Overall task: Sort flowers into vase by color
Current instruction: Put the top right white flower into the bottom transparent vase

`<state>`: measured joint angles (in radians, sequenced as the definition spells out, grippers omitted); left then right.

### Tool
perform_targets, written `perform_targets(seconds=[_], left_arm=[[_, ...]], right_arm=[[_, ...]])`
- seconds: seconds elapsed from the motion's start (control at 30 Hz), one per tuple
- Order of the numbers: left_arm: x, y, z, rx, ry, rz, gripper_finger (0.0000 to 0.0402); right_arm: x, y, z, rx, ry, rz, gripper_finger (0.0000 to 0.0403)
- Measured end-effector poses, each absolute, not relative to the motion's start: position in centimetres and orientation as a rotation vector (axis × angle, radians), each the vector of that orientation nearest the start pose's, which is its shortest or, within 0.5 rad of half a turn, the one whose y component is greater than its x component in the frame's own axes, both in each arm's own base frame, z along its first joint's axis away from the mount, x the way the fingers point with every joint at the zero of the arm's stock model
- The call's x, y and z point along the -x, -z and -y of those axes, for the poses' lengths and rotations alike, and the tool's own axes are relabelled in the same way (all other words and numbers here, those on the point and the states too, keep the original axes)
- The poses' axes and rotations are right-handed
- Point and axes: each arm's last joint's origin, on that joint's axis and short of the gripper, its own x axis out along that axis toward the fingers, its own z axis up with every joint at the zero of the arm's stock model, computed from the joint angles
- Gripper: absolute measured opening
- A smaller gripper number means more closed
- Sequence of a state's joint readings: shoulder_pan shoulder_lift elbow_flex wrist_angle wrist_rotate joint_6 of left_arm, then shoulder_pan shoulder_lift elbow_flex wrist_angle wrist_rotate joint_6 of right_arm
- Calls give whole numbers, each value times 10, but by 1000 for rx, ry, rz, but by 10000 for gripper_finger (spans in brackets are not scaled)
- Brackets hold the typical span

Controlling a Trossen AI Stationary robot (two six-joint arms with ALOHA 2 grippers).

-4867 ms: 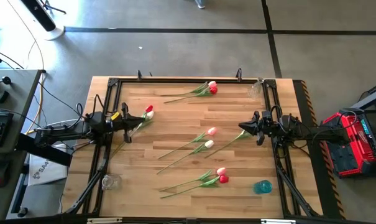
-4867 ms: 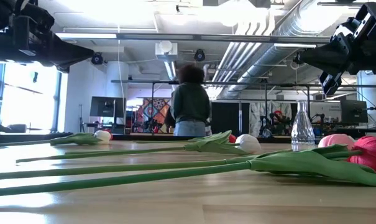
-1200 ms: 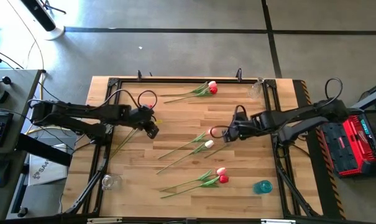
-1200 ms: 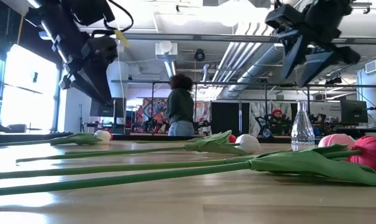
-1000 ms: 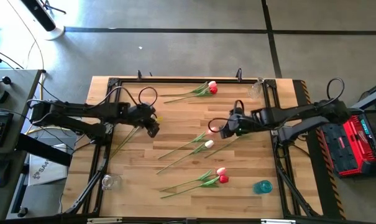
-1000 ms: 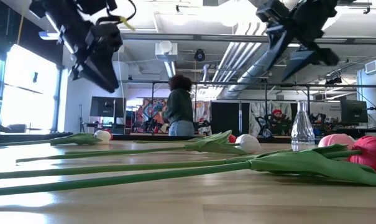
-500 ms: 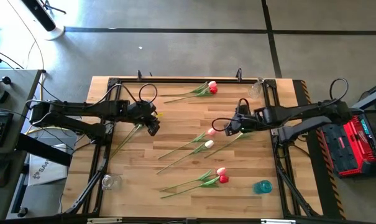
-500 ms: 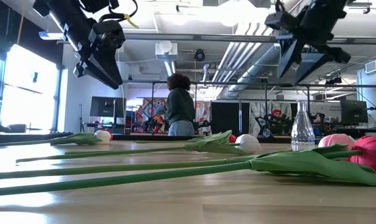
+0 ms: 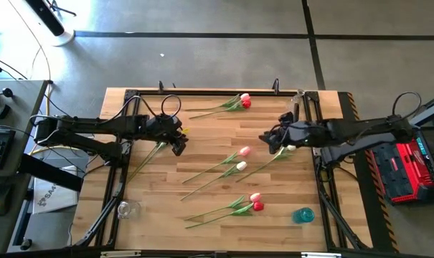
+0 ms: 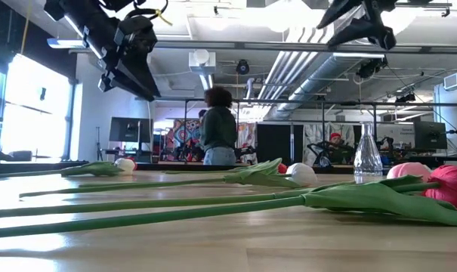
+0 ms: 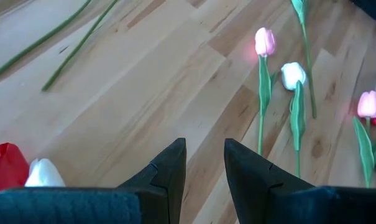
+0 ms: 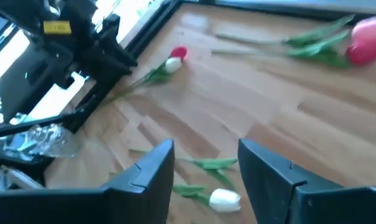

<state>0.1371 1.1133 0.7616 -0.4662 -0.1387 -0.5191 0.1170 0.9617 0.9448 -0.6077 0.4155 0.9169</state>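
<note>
Pincers first: from overhead, the right pincer point(image 9: 268, 137) pulls back toward its own side of the tabletop point(image 9: 202, 132), away from the pink tulip point(image 9: 243, 152) and cream tulip point(image 9: 241, 166) it was hovering over a second ago. The left pincer point(image 9: 178, 145) hovers beside the red-and-white pair of tulips point(image 9: 153, 152) lying beside its frame. Both are empty; nothing has been lifted yet.

Low view now: the right arm rides higher than a moment back, both well clear of the long stems point(image 10: 152, 205) stretched across the wood. A clear vase point(image 10: 368, 157) stands at the far edge, with no flowers in it.

Left wrist: fingers point(image 11: 169, 171) apart, bare wood between them, a red head point(image 11: 6, 167) and a white head point(image 11: 43, 173) just off to one side.

Right wrist: fingers point(image 12: 151, 169) wide apart, a cream head point(image 12: 224, 198) lying in the gap, ungripped.

By my reckoning, sorting hasn't begun; both arms are repositioning for a first pick.
</note>
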Motion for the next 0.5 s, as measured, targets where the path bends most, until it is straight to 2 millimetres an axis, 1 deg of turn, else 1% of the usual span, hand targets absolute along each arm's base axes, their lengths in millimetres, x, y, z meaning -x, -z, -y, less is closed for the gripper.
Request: perform_targets(seconds=[0.17, 0.33, 0.43, 0.5], left_arm=[[-217, -242, -34, 496, -466, -734, 99], [-217, -242, -34, 506, -469, -732, 99], [-217, -242, -34, 505, -472, -736, 99], [-217, -241, -34, 501, -479, -738, 99]], right_arm=[[-181, -325, -9, -686, 549, -407, 131], [-170, -332, -6, -654, 550, -370, 108], [-161, -327, -1, -656, 611, -424, 95], [-157, -320, 2, -702, 672, -484, 90]])
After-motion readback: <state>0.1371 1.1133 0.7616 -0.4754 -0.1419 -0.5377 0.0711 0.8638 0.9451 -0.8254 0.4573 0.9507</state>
